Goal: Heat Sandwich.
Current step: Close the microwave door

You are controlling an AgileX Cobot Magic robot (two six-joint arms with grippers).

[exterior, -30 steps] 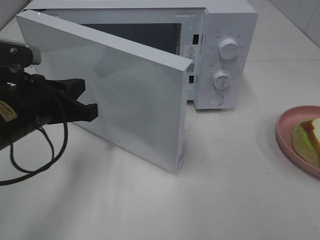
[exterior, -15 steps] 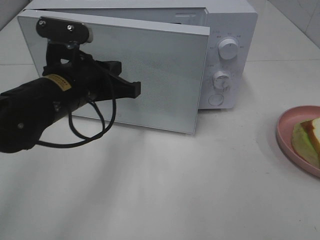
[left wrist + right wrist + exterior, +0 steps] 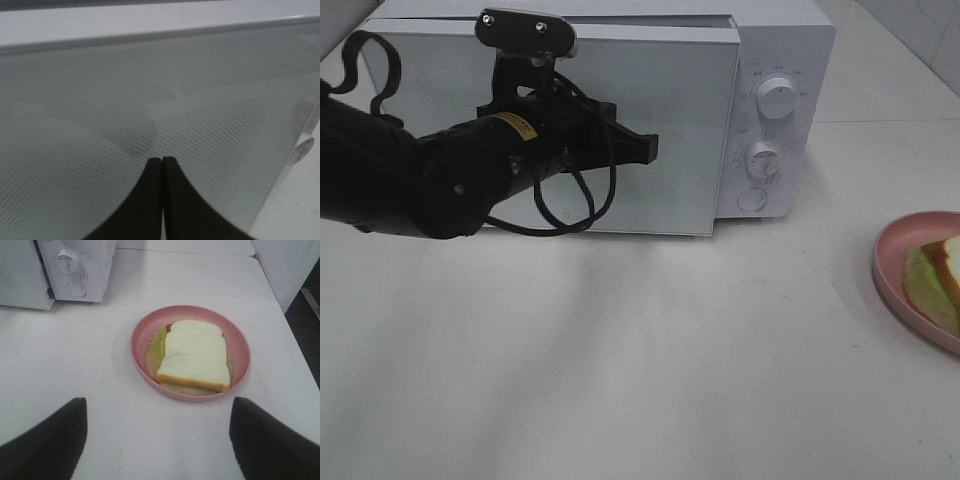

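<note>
Microwave [image 3: 760, 100]: white, far side of the table [image 3: 650, 380], two dials [image 3: 777, 98] and a round button on its right-hand panel. Door [image 3: 670, 130]: still ajar, being pushed shut, with a gap along the top; the dotted screen fills the left wrist view.

Left gripper [image 3: 645, 148]: clenched, fingertips pressed together with nothing between them, tip right at the door's face toward the middle. Whether it actually touches the glass cannot be told. Black arm [image 3: 410, 185] reaches in from the left, cable looped beneath it.

Right gripper [image 3: 157, 440]: spread wide, empty, hanging above the table on the near side of the plate. Out of sight in the high view.

Plate [image 3: 140, 337]: round, pink, at the right edge of the table, well apart from the microwave.

Sandwich [image 3: 194, 354]: white slice, tan crust, pale green lettuce beneath, lying flat in the plate. Untouched by either gripper.

Progress, as judged: the heating looks to be done. The sandwich sits outside the oven while the door is being closed, which fits the end of the task. Left to do: finish pushing the door shut. The task looks to be near its end.
</note>
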